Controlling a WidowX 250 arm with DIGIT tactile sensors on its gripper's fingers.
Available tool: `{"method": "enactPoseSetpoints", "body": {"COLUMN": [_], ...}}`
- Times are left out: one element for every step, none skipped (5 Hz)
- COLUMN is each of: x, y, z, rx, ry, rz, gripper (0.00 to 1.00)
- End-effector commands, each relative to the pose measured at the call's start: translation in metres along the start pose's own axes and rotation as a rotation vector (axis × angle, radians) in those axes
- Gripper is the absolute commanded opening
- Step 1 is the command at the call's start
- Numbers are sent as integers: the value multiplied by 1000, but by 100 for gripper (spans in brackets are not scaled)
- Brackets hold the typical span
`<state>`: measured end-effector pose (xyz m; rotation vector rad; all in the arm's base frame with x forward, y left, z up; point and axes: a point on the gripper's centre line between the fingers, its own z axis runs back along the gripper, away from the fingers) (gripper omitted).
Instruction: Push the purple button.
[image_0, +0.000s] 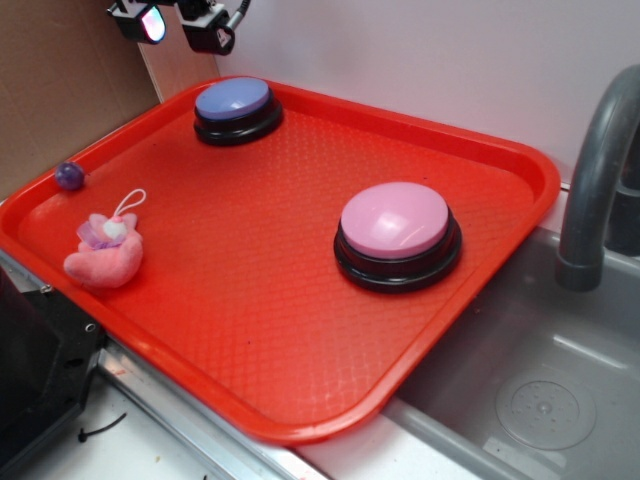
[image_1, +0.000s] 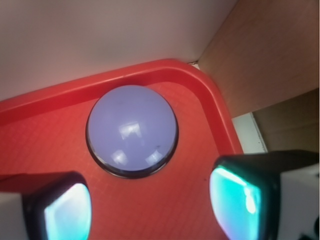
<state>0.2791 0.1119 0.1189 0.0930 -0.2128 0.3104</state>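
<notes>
One purple button (image_0: 233, 100) sits in the far corner of a red tray (image_0: 250, 330). It is round and low, with a black ring under it. In the wrist view the purple button (image_1: 132, 129) lies close to the curved tray (image_1: 220, 115) edge.

High above that corner hangs the gripper (image_0: 178, 22). Its two fingers (image_1: 67, 210) are spread wide apart, with nothing between them. The gripper (image_1: 150, 207) is not touching the button.

Nearer the middle of the tray sits a pink button (image_0: 396, 222) on a black base, well apart from the purple one. By the left rim lie a tiny purple ball (image_0: 69, 176) and a soft pink toy (image_0: 104, 252). To the right is a grey sink (image_0: 520, 380) with a grey tap (image_0: 592, 180).
</notes>
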Motion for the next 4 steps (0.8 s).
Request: {"method": "enactPoseSetpoints", "body": {"x": [1,-2,-5,-11], "y": [-2,-5,-6,-7], "z": [43,51,56,64], "rx": [-1,-4,-3,2], "ry": [-89,-97,-104,-98], "rz": [-2,-4,-5,-28], "gripper": [100,100,100,100]}}
